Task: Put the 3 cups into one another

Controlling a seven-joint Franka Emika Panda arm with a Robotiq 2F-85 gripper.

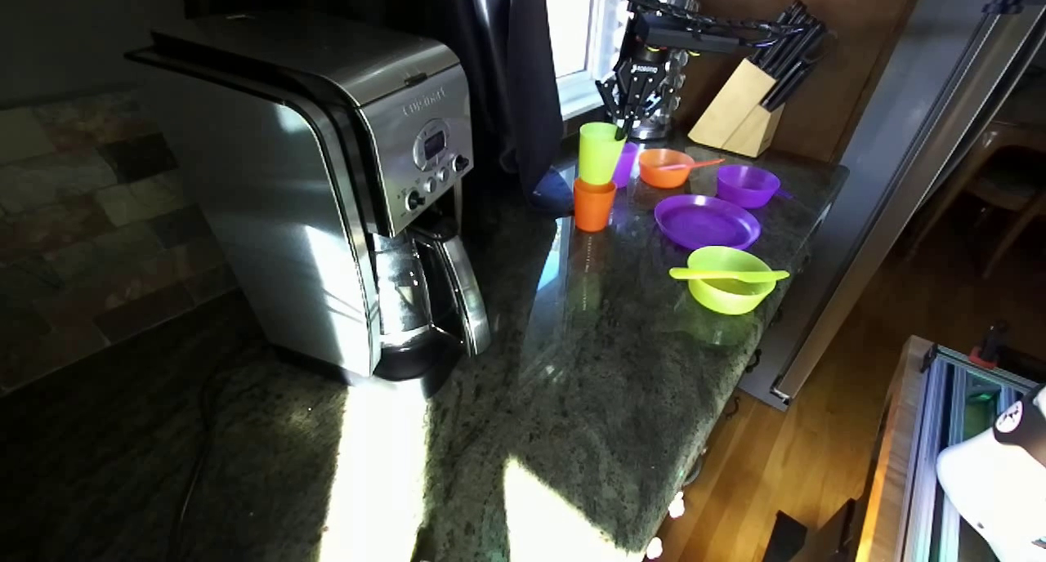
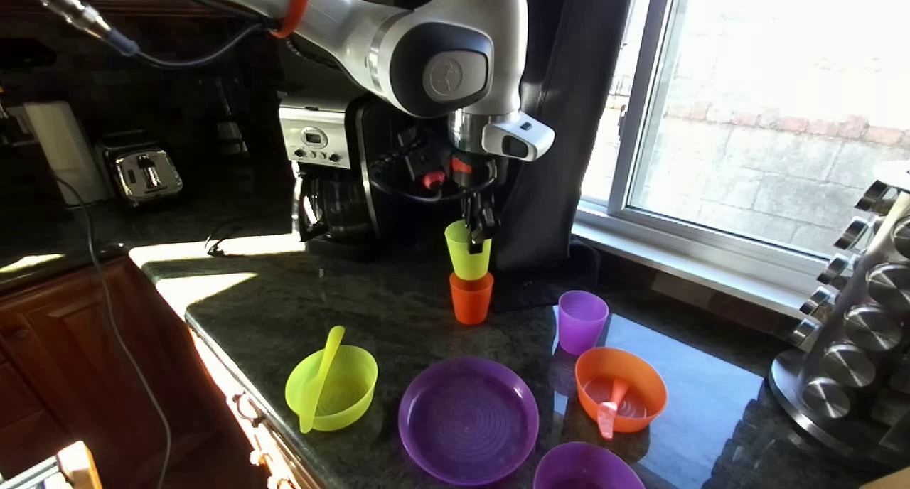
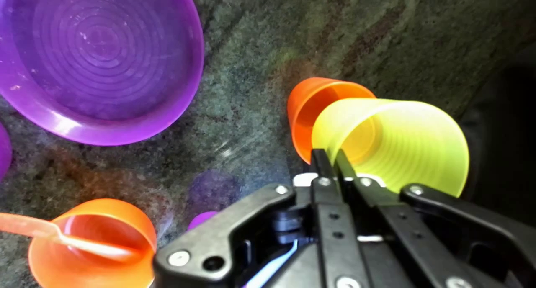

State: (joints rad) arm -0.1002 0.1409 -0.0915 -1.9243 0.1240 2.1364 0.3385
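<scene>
We're totally in a kitchen; coffee maker (image 1: pixel 327 186) on the counter (image 1: pixel 507 399); toaster (image 2: pixel 148 174) left of it in an exterior view; knife block (image 1: pixel 737 109) and spice rack (image 2: pixel 846 325) well apart from it.

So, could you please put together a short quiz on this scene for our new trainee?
1. Which cup is the gripper holding, and by what part?
2. True or false: the purple cup stands apart from the other two cups.
3. What color is the cup beneath the held one? A, purple; B, orange; C, blue.

Key:
1. The lime-green cup, pinched by its wall.
2. True.
3. B, the orange cup.
</scene>
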